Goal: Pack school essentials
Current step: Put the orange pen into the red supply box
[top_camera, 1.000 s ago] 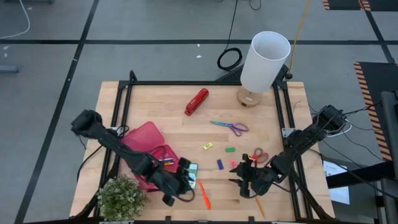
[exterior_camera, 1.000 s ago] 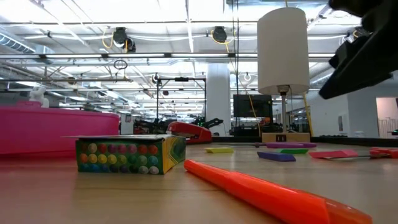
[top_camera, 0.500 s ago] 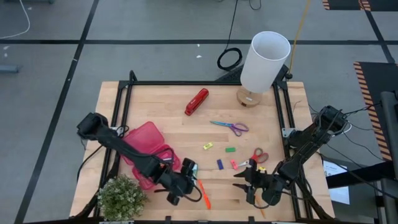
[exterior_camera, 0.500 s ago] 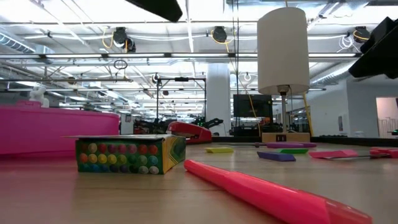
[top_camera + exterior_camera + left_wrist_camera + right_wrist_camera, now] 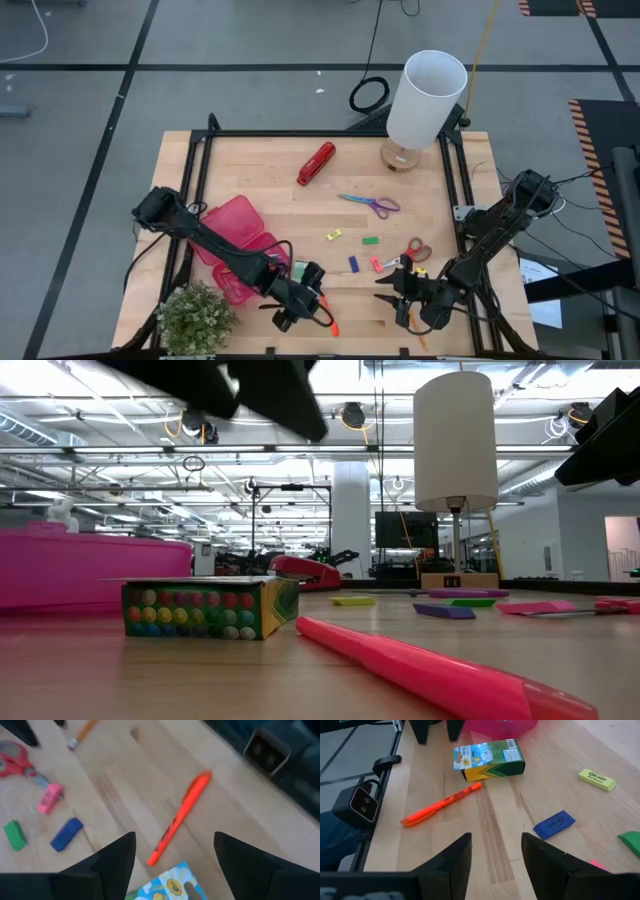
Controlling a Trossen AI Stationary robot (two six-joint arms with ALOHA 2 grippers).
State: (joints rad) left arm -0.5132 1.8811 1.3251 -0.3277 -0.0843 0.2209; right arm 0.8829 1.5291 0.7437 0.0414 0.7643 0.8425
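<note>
My left gripper point(image 5: 311, 298) hovers open near the table's front edge, above the green-yellow crayon box point(image 5: 300, 268), with the orange pen point(image 5: 180, 817) ahead of its fingers. The pen lies flat on the wood. My right gripper point(image 5: 391, 294) hangs open to the right, facing the pen point(image 5: 440, 805) and box point(image 5: 487, 757). Blue point(image 5: 353, 264), pink point(image 5: 377, 264), green point(image 5: 370, 240) and yellow point(image 5: 334, 235) erasers lie between them. Red-handled scissors point(image 5: 415, 250) and purple-teal scissors point(image 5: 370, 204) lie farther back. A pencil point(image 5: 85, 729) lies near the front edge, under my right gripper.
The pink plastic case point(image 5: 235, 245) lies at the left under my left arm. A red stapler point(image 5: 316, 163) and a white-shaded lamp point(image 5: 425, 100) stand at the back. A small plant point(image 5: 195, 318) sits at the near left corner.
My left gripper has come down above the crayon box, opening wider. My right gripper drew back slightly toward the right near corner, then held still. Nothing on the table has moved.
</note>
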